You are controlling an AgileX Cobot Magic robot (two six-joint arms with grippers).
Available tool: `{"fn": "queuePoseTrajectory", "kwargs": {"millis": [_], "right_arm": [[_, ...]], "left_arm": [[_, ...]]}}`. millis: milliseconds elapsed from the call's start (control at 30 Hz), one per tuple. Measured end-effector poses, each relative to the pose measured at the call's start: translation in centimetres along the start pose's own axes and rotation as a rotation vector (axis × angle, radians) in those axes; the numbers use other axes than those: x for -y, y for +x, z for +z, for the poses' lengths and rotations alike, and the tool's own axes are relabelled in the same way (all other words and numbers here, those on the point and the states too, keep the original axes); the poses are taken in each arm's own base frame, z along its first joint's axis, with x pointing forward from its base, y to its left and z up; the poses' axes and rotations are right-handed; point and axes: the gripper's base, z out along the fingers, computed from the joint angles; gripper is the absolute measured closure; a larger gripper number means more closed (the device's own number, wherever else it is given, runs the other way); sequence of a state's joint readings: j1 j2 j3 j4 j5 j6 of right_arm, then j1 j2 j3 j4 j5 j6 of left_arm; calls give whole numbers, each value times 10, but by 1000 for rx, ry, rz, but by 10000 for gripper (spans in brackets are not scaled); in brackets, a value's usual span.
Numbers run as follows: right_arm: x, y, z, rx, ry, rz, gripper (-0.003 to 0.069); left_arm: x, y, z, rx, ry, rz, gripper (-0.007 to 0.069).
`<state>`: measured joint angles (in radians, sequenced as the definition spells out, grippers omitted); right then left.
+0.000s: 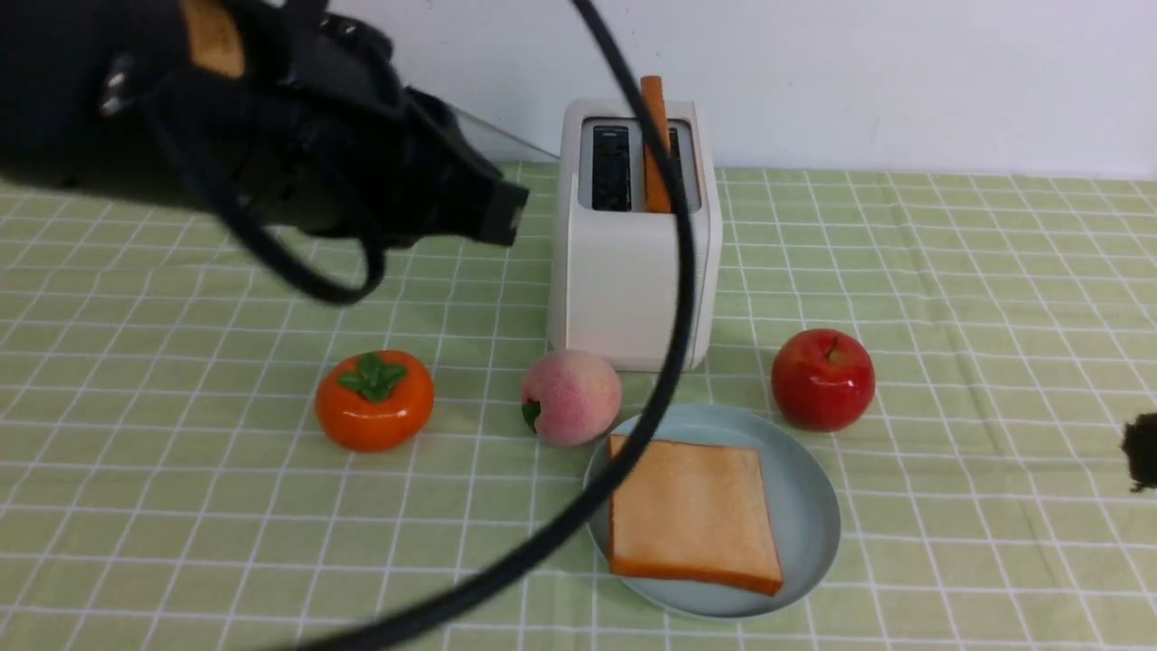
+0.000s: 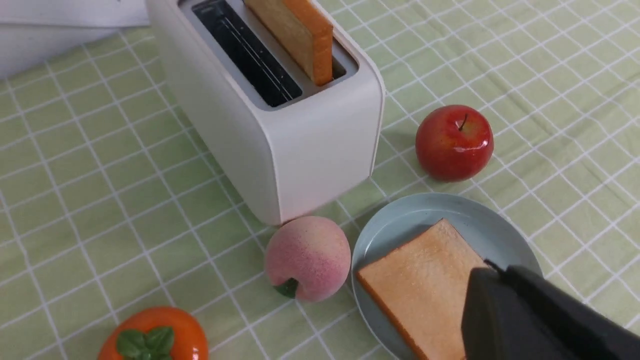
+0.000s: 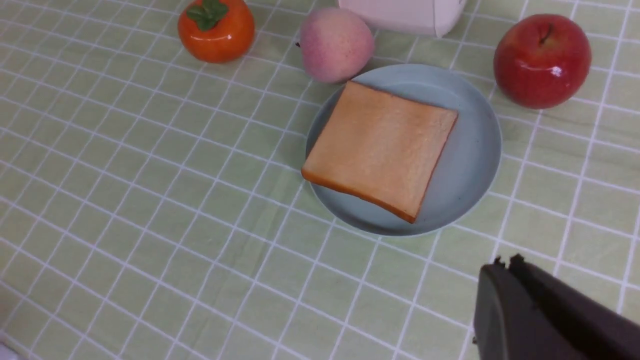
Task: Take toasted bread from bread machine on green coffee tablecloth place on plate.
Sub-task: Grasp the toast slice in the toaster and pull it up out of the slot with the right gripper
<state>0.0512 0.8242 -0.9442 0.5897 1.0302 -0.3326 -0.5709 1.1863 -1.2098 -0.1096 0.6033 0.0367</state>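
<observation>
The white bread machine [image 1: 633,244] stands at the back middle of the green coffee tablecloth [image 1: 994,316]. One toasted bread slice [image 1: 655,145] stands upright in its right slot; the left slot is dark, with no slice showing in it. A second slice [image 1: 691,515] lies flat on the pale blue plate [image 1: 813,506] in front of the bread machine. My left gripper [image 1: 502,212] hangs high to the left of the bread machine, fingers together and empty [image 2: 492,272]. My right gripper [image 1: 1141,452] is at the right edge, shut and empty [image 3: 505,262], right of the plate [image 3: 475,150].
An orange persimmon [image 1: 373,400], a pink peach [image 1: 571,396] and a red apple [image 1: 823,378] lie in a row in front of the bread machine; the peach almost touches the plate. A black cable [image 1: 673,298] arcs across the front view. A white wall stands behind.
</observation>
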Motion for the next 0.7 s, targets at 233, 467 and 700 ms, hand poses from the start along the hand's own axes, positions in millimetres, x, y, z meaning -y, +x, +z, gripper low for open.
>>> {"fn": "queuePoseTrajectory", "kwargs": {"millis": [233,467,700], "right_arm": [[1,-25,57,-85,-143,19,659],[-31,-65,111,-152,-147,-120,659],[-38,-123,163,-122,54,-158,617]], "left_arm": [[-4,83,-43,101,-12,-30,638],[-4,122,-74,278,0,-62,638],[-5,134,-78,317,0,-69,638]]}}
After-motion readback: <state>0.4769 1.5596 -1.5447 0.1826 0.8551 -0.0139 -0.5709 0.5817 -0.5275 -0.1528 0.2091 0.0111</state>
